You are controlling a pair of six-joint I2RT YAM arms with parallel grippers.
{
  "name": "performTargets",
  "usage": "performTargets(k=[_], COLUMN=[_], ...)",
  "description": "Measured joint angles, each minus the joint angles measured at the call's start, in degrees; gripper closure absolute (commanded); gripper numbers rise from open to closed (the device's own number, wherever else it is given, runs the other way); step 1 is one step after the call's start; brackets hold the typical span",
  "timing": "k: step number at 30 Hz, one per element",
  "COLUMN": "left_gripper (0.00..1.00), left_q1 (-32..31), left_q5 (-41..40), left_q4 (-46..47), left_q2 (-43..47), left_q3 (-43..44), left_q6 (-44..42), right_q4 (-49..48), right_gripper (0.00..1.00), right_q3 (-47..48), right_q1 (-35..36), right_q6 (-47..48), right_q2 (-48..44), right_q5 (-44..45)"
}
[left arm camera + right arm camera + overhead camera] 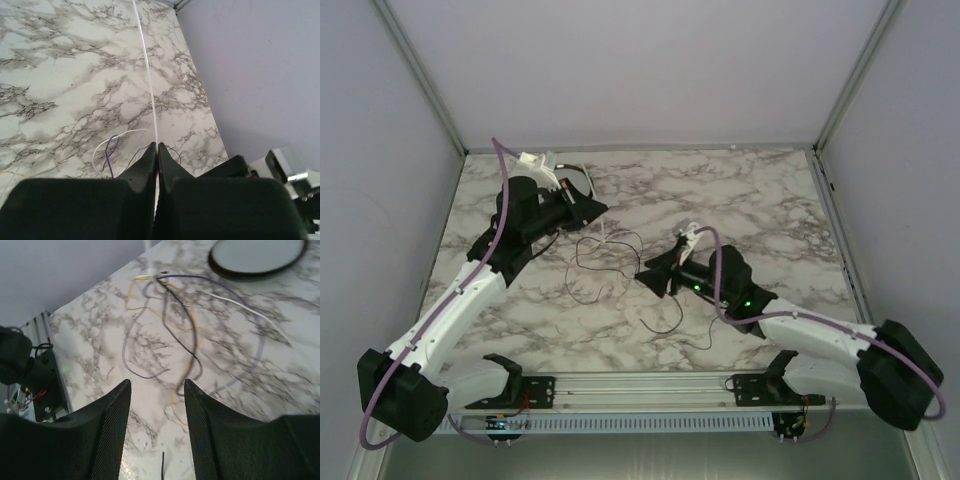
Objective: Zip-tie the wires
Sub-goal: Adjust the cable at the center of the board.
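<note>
Though near the wires (180,322), dish (235,272) apart.

I am squeezing my left gripper (156,146) tight, jaws meeting. I am holding my right gripper (157,383) with jaws apart.

Light was bright, diffuse, even; only soft shadows lay on the marble table (770,200). Right wrist view: the wires (186,335) were motion-smeared. Left wrist view was sharp.

No legible text, labels or numbers anywhere.
</note>
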State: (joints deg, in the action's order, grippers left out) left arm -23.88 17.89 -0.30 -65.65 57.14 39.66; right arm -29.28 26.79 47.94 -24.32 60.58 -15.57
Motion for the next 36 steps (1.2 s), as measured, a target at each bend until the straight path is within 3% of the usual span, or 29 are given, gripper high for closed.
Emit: performTargets(k=[8, 17, 27, 36], left_gripper=[1.0, 1.0, 1.0, 1.0], left_q1=[0.0, -0.1, -1.2, -3.1], left_q5=[0.0, 0.0, 0.1, 0.1], left_q4=[0.0, 0.0, 0.0, 1.1], left_q2=[0.0, 0.0, 0.0, -1.0], left_q3=[0.0, 0.0, 0.0, 0.0], left_q6=[0.0, 0.5, 1.8, 3.5], right_q4=[-8.8, -10.4, -14.3, -19.8], right_gripper=[0.53, 0.39, 0.38, 0.42], right_q3=[4.3, 8.7, 10.1, 11.1], right_q1=[5.7, 5.9, 5.9, 5.9], right_q6=[8.6, 14.7, 19.6, 21.0], right_q2=[12.7, 20.6, 28.0, 33.4], right_q5=[-1.6, 3.4, 10.2, 11.1])
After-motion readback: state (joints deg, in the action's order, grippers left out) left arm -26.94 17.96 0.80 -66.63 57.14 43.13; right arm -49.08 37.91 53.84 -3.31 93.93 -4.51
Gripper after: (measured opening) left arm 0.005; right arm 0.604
